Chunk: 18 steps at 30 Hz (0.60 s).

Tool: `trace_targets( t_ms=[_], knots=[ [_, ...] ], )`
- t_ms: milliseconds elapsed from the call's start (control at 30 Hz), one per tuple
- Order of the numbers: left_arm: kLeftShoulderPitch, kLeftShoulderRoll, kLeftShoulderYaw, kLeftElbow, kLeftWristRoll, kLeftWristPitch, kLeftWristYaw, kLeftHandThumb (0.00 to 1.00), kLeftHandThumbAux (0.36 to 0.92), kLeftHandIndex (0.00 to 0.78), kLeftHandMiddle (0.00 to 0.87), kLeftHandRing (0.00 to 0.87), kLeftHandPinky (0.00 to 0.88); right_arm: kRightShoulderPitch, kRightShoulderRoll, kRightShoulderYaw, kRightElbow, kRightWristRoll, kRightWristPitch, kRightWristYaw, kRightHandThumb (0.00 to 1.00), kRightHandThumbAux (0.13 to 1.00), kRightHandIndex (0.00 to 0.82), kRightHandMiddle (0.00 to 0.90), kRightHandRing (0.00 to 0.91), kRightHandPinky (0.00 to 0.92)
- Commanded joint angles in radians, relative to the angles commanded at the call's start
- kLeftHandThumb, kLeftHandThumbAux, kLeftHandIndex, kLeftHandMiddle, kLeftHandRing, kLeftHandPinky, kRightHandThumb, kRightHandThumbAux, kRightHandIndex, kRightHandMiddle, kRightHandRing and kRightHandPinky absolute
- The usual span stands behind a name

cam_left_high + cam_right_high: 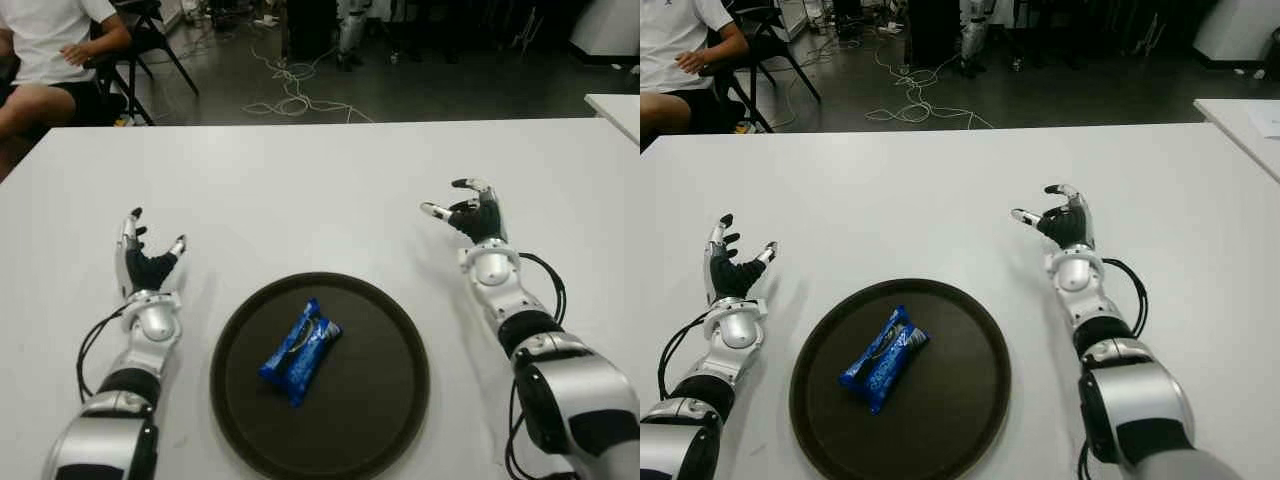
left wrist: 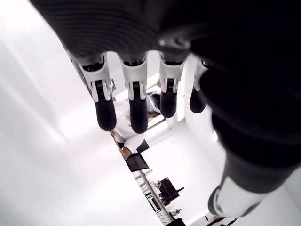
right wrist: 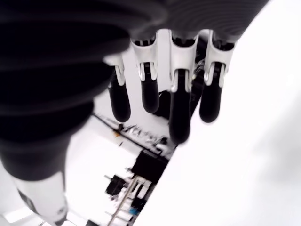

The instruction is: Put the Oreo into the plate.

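Blue Oreo pack (image 1: 300,351) lying flat inside dark round plate (image 1: 390,400), roughly centre, slightly toward robot's left, angled diagonally. Plate sitting on white surface (image 1: 300,190) between both arms, near front edge. Left hand (image 1: 143,254) on left of plate, well apart from it, palm facing in, fingers (image 2: 105,108) extended and loosely spread, holding nothing. Right hand (image 1: 470,214) on right of plate and farther back, also apart from it, fingers (image 3: 180,115) stretched out w/ slight curl, thumb out to side, nothing in grip. Can't tell if either hand touches surface. Black cables running along both forearms. Background: seated person in white shirt (image 1: 45,50) at far left behind surface, chair next to them, loose cables (image 1: 290,90) on dark floor, corner of 2nd white table (image 1: 618,108) at far right.
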Motion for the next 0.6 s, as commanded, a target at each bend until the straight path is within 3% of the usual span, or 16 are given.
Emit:
trace_targets(
  t_ms=[267,600],
  knots=[
    [-0.005,0.0,0.022,0.008,-0.035,-0.008,-0.044,0.324,0.766,0.115,0.12,0.145,0.196,-0.008,0.005,-0.026,0.004,0.03,0.023,0.013,0.0,0.718,0.174,0.38,0.703,0.617],
    [-0.01,0.003,0.037,0.009,-0.047,-0.002,-0.071,0.319,0.766,0.107,0.108,0.116,0.144,-0.006,0.012,-0.037,-0.011,0.039,0.02,0.024,0.0,0.739,0.144,0.405,0.779,0.731]
  ],
)
